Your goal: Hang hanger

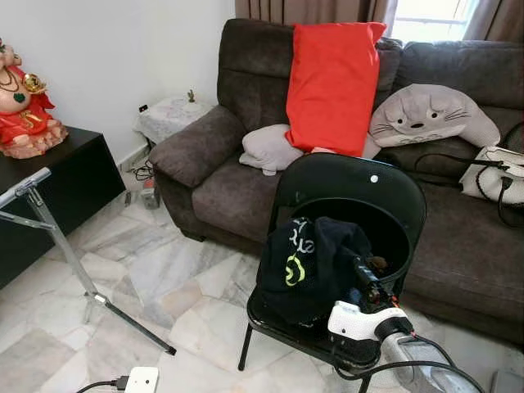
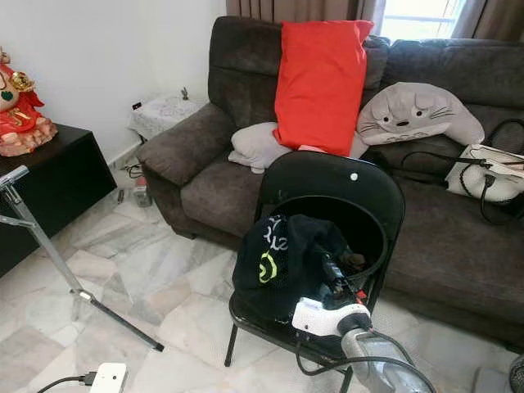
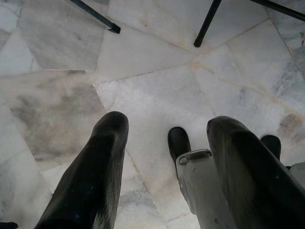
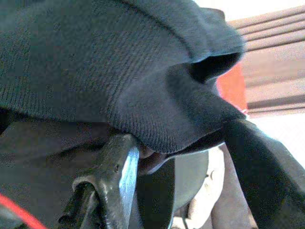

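On a pale marble floor in a living room, a black folding chair stands in front of a dark brown sofa, its round back toward the sofa and its seat facing the camera. A red cushion leans upright against the sofa back, with a grey plush toy beside it and a pale grey pillow on the seat below. A black cabinet at the left wall carries a red figurine, and a silver stand slants across the floor before it; a white plug block lies near the bottom edge.

A dark garment with yellow-green print is heaped on the chair seat, bunched rather than stretched out, so no long axis can be read; whether a hanger sits inside it cannot be told. The right gripper reaches up from the lower right into the garment's right side. In the right wrist view its two fingers stand apart with the knit cloth draped over and between them, touching both; a firm pinch cannot be confirmed.

The left gripper hangs low over the floor, fingers spread wide with nothing between them, a chair leg beyond
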Controlling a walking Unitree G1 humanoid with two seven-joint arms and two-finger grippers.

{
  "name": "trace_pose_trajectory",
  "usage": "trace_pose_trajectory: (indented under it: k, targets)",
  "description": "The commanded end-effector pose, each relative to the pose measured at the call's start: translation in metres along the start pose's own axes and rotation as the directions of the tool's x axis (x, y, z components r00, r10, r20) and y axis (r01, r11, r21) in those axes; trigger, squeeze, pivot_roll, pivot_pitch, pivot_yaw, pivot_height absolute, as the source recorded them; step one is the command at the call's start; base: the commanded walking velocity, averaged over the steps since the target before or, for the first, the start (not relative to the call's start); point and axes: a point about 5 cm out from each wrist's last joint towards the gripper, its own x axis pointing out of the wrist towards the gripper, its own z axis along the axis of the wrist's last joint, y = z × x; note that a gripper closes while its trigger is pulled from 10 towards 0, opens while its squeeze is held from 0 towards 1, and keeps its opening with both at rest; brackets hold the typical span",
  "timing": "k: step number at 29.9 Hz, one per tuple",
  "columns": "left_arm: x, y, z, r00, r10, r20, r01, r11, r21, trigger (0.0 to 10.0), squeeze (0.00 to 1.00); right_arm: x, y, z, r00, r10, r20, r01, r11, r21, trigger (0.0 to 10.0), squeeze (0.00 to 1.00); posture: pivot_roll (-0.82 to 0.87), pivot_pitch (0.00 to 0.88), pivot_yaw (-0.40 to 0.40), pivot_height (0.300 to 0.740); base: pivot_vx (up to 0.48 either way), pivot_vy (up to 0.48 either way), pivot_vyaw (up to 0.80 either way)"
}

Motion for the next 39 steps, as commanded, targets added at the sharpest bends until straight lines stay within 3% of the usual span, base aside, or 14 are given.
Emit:
trace_pose_trajectory:
  k: [1,15,23,28,33,39]
  targets:
    - [-0.001,0.005,-0.001,1.000,0.011,-0.008,-0.011,1.000,0.004,10.0,0.00,0.005,-0.011,0.009,0.998,-0.053,0.043,0.052,0.999,0.015,10.0,0.00,-0.04,0.000,0.076,0.740,0.000,0.000,0.00]
    - [0.000,0.004,-0.001,1.000,0.002,-0.009,-0.002,1.000,0.007,10.0,0.00,-0.016,-0.003,0.015,0.996,-0.048,0.069,0.043,0.997,0.070,10.0,0.00,-0.05,0.000,0.075,0.740,0.000,0.000,0.00]
    - [0.000,0.004,0.000,1.000,0.001,-0.009,-0.001,1.000,0.008,10.0,0.00,-0.018,0.002,0.015,0.998,0.001,0.064,-0.004,0.998,0.058,10.0,0.00,-0.05,0.000,0.075,0.740,0.000,0.000,0.00]
    - [0.000,0.004,0.000,1.000,0.001,-0.009,-0.001,1.000,0.009,10.0,0.00,-0.014,-0.002,0.018,0.996,-0.005,0.093,0.000,0.999,0.052,10.0,0.00,-0.05,0.000,0.077,0.740,0.000,0.000,0.00]
    - [0.000,0.004,0.000,1.000,0.001,-0.009,-0.001,1.000,0.008,10.0,0.00,-0.014,0.003,0.028,0.981,0.073,0.181,-0.086,0.994,0.065,10.0,0.00,-0.05,0.000,0.075,0.740,0.000,0.000,0.00]
    - [0.000,0.004,0.000,1.000,0.002,-0.010,-0.002,1.000,0.006,10.0,0.00,-0.015,0.004,0.029,0.973,0.101,0.206,-0.116,0.991,0.064,10.0,0.00,-0.05,0.000,0.074,0.740,0.000,0.000,0.00]
